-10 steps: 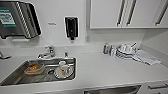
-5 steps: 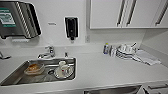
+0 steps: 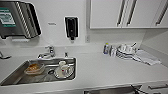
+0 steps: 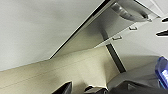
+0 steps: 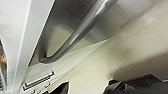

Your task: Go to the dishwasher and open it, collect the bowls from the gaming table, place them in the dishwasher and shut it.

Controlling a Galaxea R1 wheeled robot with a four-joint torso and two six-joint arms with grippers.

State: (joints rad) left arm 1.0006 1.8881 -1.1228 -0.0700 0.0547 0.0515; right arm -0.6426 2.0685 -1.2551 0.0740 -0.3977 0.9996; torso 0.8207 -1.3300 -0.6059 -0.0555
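The dishwasher [image 3: 110, 90] shows as a grey steel strip just under the counter's front edge in the head view. Its brushed steel front [image 5: 62, 37] and the horizontal bar handle [image 5: 82, 30] loom large and close in the right wrist view. In the left wrist view the same steel front [image 4: 110, 27] and its handle [image 4: 127, 12] lie farther off, beside white cabinet fronts. Both grippers hang low in front of the dishwasher, and neither touches the handle. The gaming table is out of view.
A white counter [image 3: 105, 70] runs across the head view. On its left a steel sink [image 3: 15, 77] holds a bowl with orange contents [image 3: 33, 68] and a plate with a cup [image 3: 63, 70]. Stacked dishes and a cloth [image 3: 135, 53] sit at the right. White wall cabinets [image 3: 107, 15] hang above.
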